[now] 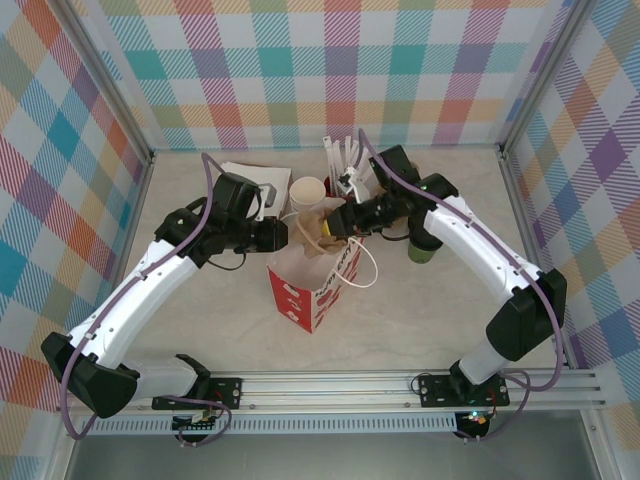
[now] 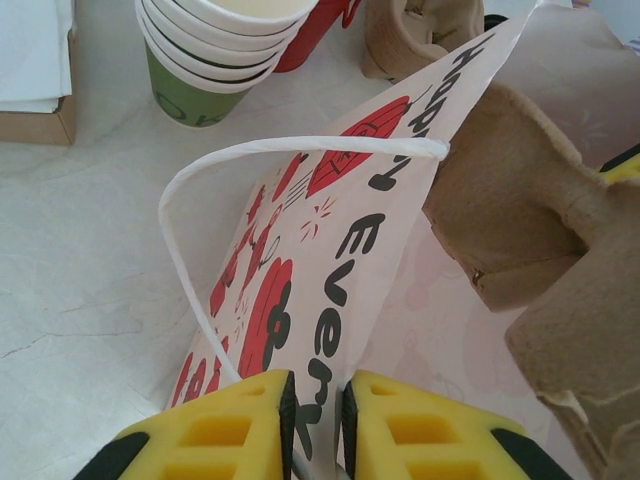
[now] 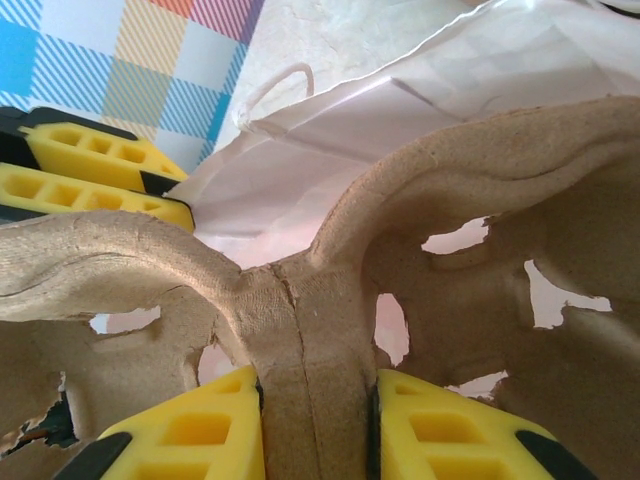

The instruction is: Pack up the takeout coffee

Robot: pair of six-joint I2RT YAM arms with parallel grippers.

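While the left gripper (image 1: 283, 234) grips the left rim of the paper bag (image 1: 305, 292) standing at the middle of the table (image 1: 200, 310), the right gripper (image 1: 342, 224) holds a brown cup carrier (image 1: 320, 228) at the bag's open mouth. Seen from the left wrist, the left gripper (image 2: 318, 430) has its yellow fingers (image 2: 215, 435) pressed close on the thin edge of the bag's printed wall (image 2: 330, 240), with a white cord handle (image 2: 190, 200) looping out beside them and the carrier (image 2: 520, 220) hanging just inside the bag to the right. From the right wrist, the right gripper (image 3: 315, 430) pinches the carrier's central ridge (image 3: 310, 340) between its two fingers (image 3: 200, 440), the moulded pulp spreading to either side with torn holes in it; beyond lie the bag's white inner wall (image 3: 400, 130) and the left gripper's fingers (image 3: 90, 180) closed on its rim. The takeout coffee (image 1: 423, 254) stands on the table to the right of the bag, outside it, right beside the right arm's forearm and partly covered by it, its black lid on. Behind the bag stand a stack of cream cups (image 1: 308, 188), whose lowest cup is green (image 2: 185, 95), a red cup (image 2: 318, 30) with white straws (image 1: 345, 158), and a flat box of white napkins (image 1: 248, 178)
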